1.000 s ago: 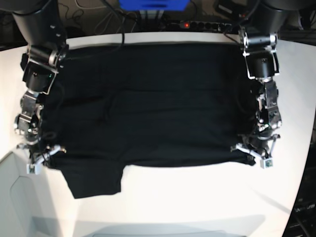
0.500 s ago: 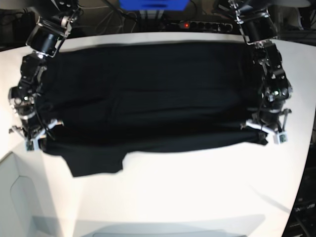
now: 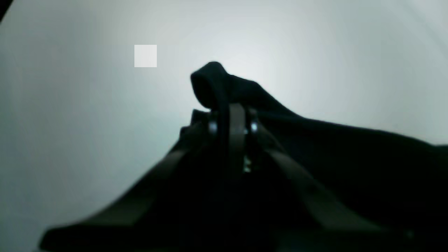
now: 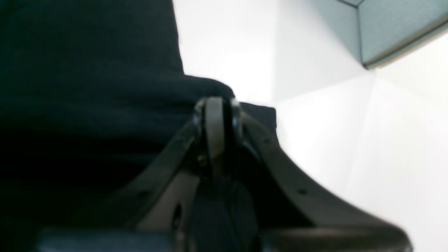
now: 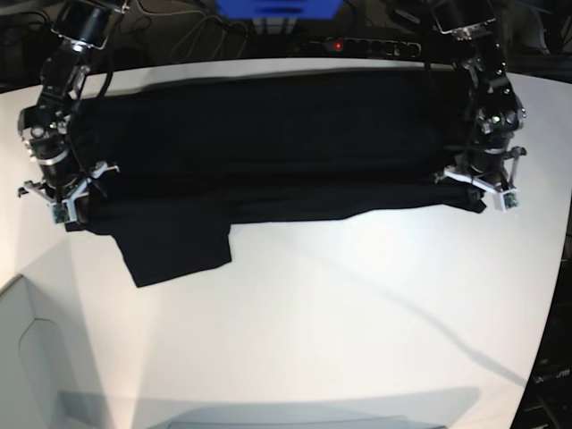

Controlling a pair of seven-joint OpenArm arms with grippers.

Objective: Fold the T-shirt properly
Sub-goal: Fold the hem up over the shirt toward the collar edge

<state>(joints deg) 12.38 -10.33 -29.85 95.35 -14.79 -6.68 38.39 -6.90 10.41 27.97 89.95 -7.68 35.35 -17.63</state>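
Note:
The black T-shirt (image 5: pixel 268 143) lies across the far half of the white table (image 5: pixel 313 313), its near edge lifted and drawn back, one sleeve (image 5: pixel 174 250) hanging out toward me at the left. My left gripper (image 5: pixel 478 189) is shut on the shirt's right near corner; the left wrist view shows a pinched fold of cloth (image 3: pixel 217 84) between its fingers. My right gripper (image 5: pixel 67 198) is shut on the left near corner, with cloth (image 4: pixel 105 87) bunched at its tips in the right wrist view. No label or print shows.
A power strip with a red light (image 5: pixel 357 45) and cables lie behind the table's far edge. A blue box (image 5: pixel 277 7) stands at the back. A grey panel (image 5: pixel 27 357) sits off the table's front left corner.
Both grippers have carried the shirt's near edge away from me toward the far side, folding it back over the shirt. The sleeve has slid back with it.

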